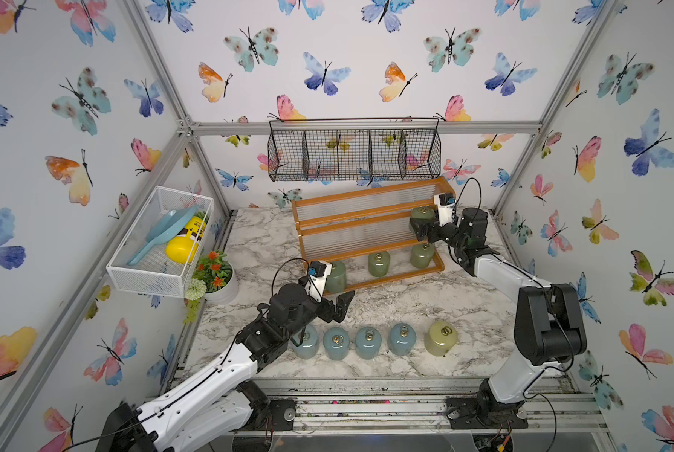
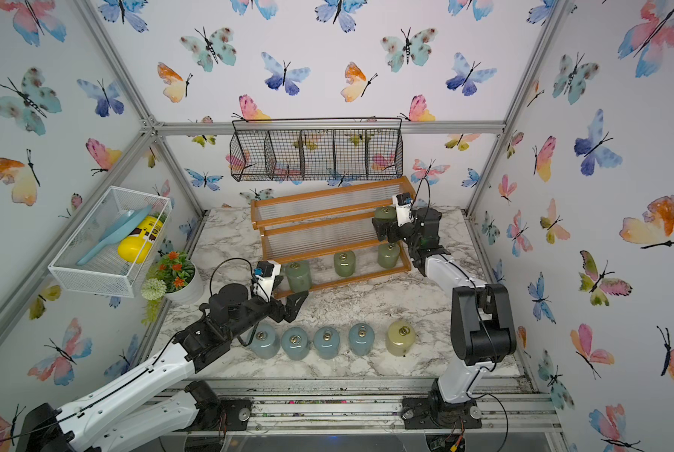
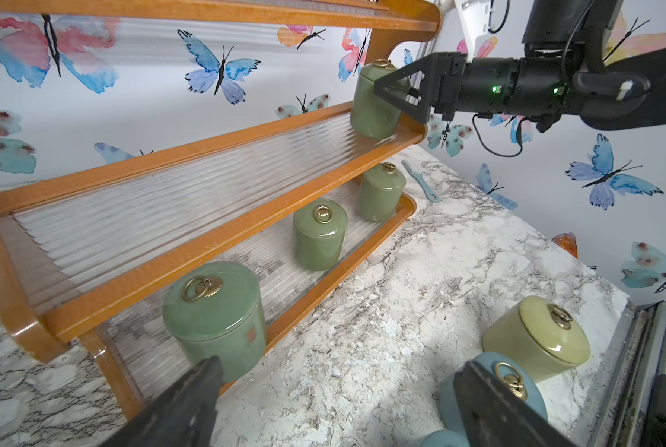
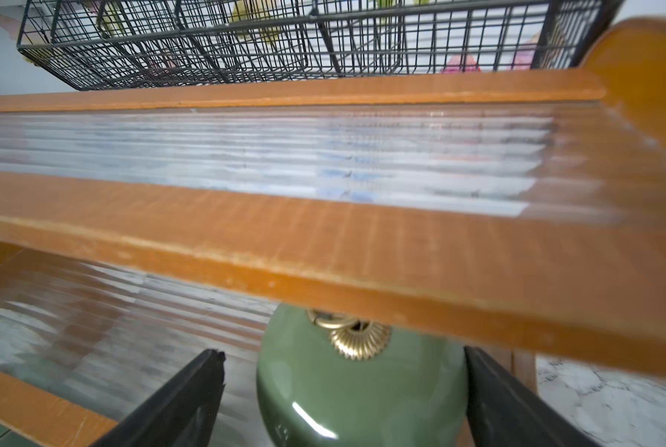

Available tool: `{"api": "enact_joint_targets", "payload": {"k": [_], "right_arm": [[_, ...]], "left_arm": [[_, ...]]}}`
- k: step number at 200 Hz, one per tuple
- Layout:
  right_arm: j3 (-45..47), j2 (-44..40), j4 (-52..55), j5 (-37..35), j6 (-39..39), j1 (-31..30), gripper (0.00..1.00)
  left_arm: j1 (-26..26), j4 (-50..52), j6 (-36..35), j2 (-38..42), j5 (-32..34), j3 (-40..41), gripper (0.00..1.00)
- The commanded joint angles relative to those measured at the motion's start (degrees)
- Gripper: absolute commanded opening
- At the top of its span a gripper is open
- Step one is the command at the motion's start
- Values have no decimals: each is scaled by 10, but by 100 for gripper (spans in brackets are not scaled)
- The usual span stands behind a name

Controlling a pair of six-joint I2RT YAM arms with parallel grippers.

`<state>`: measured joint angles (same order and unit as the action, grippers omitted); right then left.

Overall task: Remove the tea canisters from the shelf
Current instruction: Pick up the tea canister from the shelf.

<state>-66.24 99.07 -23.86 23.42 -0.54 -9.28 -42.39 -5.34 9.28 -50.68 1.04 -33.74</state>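
Note:
The shelf (image 1: 366, 203) stands at the back of the marble table. One green tea canister (image 1: 421, 214) sits at the right end of its middle tier. My right gripper (image 4: 343, 387) is open with a finger on each side of that canister, and a gap shows on one side. Three green canisters (image 1: 379, 264) stand on the bottom tier. Several blue-grey ones (image 1: 367, 342) and a pale yellow one (image 1: 441, 338) line the table's front. My left gripper (image 1: 341, 305) hangs open and empty over the table, just in front of the bottom tier's leftmost canister (image 3: 215, 317).
A black wire basket (image 1: 354, 154) hangs on the back wall above the shelf. On the left wall, a white mesh basket (image 1: 159, 270) holds a yellow bottle (image 1: 184, 242) and a blue scoop. Potted flowers (image 1: 214, 274) stand at the table's left edge. A small teal brush (image 3: 420, 182) lies by the shelf's right end.

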Motion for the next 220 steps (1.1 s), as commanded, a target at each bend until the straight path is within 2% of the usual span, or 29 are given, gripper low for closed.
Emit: {"api": "enact_joint_targets", "payload": {"k": [1,82,112,170,220], "right_arm": [[-23,16,-14,11,1,4,99],[-76,63,-1,21,1,4,100],[-81,68,4,23,3,5,92],[-72,61,26,22,19,4,84],[-70,17,41,22,23,4,76]], "left_arm": [[-1,12,5,13,16,5,98],[-1,18,11,25,25,11,98],[-1,21,12,33,30,14,98],[-1,20,16,36,30,18,98],[-1,16,23,35,24,23,98]]}}
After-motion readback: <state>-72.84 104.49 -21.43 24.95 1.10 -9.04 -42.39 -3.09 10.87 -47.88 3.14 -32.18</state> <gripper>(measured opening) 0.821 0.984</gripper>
